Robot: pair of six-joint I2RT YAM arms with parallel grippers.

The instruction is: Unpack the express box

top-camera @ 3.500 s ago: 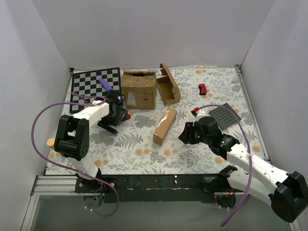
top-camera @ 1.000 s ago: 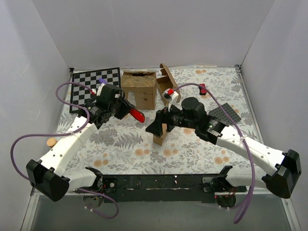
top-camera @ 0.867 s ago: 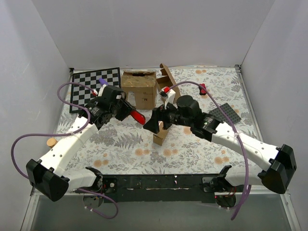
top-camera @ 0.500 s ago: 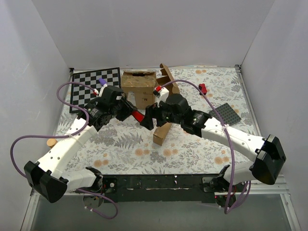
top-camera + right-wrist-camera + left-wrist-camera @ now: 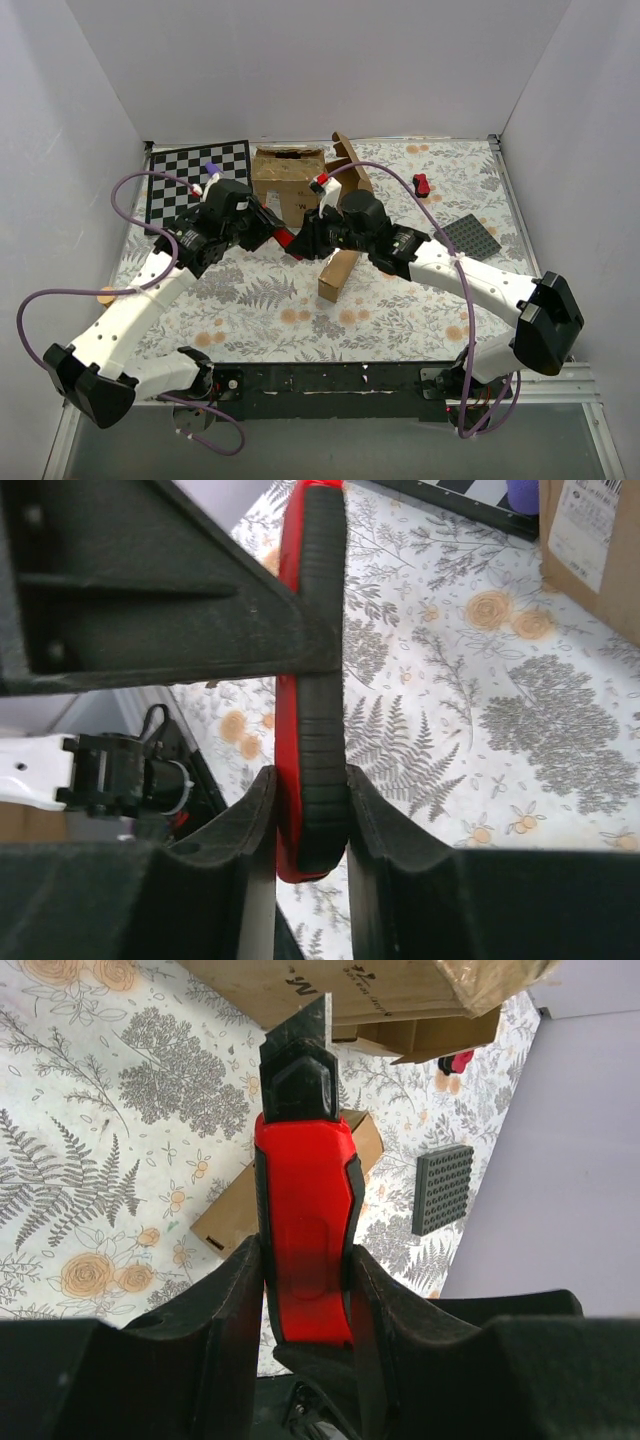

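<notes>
A red and black utility knife [image 5: 287, 238] hangs in the air between my two arms, above the floral tablecloth. My left gripper [image 5: 268, 228] is shut on its red handle [image 5: 305, 1220], blade end pointing away toward the big carton. From the other side, my right gripper [image 5: 305, 240] is shut on the same knife [image 5: 312, 710], its jaws pressed on both flat sides. The express box [image 5: 335, 278], a small flat brown mailer, lies closed on the table just below and right of the knife, partly covered by my right arm; it also shows in the left wrist view [image 5: 250, 1210].
A large brown carton [image 5: 288, 185] stands behind the knife, with an opened small mailer [image 5: 352, 172] to its right. A chessboard [image 5: 195, 170] lies back left. A grey studded plate [image 5: 468, 238] and a small red object [image 5: 421, 184] sit on the right.
My right gripper has swung left from over the express box to the knife and closed on it. The left gripper has closed on the knife and lifted it off the table.
</notes>
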